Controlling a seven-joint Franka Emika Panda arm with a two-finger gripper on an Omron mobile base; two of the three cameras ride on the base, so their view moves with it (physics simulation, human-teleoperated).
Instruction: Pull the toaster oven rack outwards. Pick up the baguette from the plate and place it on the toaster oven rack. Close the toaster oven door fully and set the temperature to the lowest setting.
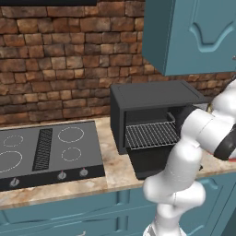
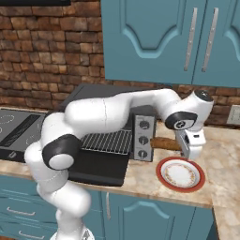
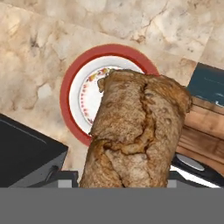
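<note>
The gripper [image 2: 187, 151] grips the baguette [image 2: 165, 143] just above the plate [image 2: 181, 174], its long axis pointing toward the toaster oven [image 2: 140, 133], whose pulled-out rack [image 2: 107, 141] lies beyond the knob panel.

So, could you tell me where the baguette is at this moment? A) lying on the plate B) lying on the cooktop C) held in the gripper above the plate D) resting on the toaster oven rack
C: the right base view shows the baguette lifted in the gripper above the bare plate, and the rack has no bread on it.
</note>
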